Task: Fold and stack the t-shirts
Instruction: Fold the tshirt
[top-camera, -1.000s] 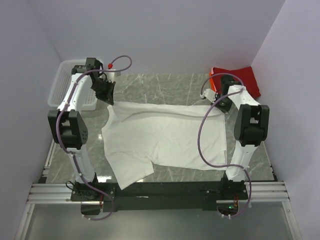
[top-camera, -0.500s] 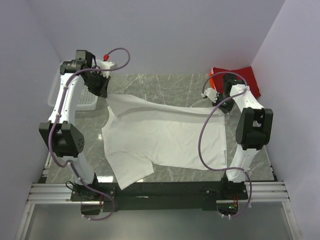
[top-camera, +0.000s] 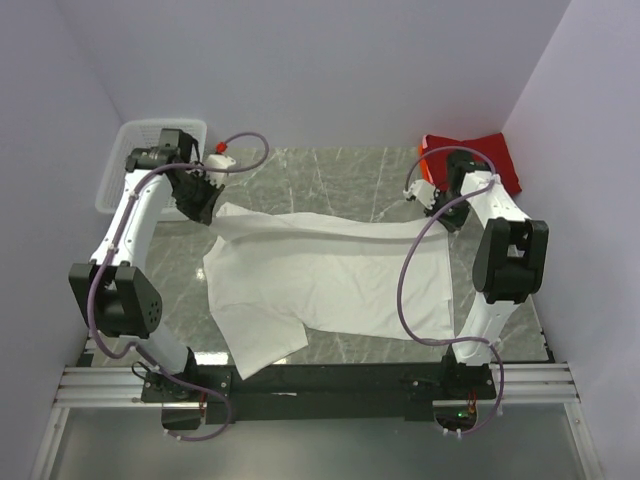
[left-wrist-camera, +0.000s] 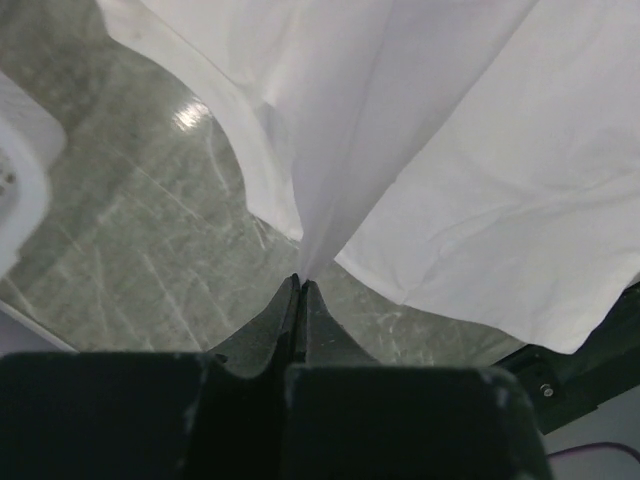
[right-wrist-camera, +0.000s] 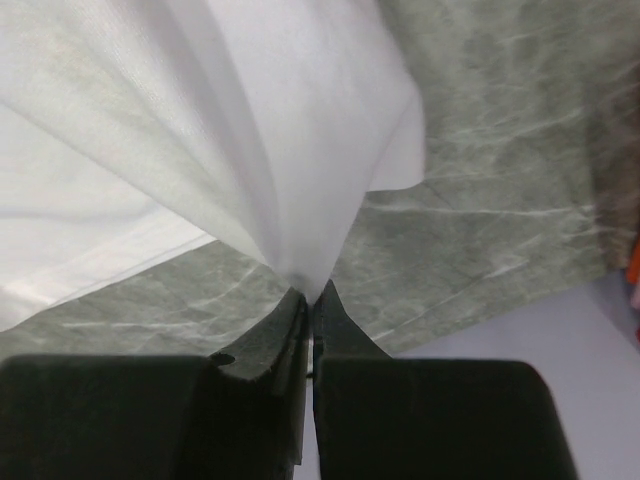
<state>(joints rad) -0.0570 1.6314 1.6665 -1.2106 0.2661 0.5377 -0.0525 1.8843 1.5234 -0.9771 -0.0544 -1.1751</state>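
Left fingers (left-wrist-camera: 290, 305) and right fingers (right-wrist-camera: 300, 315) each clamp the white t-shirt (top-camera: 330, 275); gripped edges hide between them.

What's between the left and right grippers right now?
The far edge of the white t-shirt, pinched in the left gripper and right gripper, spans the gap; shows in top external.

Even, bright light is cast from above; shadows are kept soft. Glare is seen on the table (left-wrist-camera: 190, 117); the white shirt (right-wrist-camera: 150, 120) is washed out.
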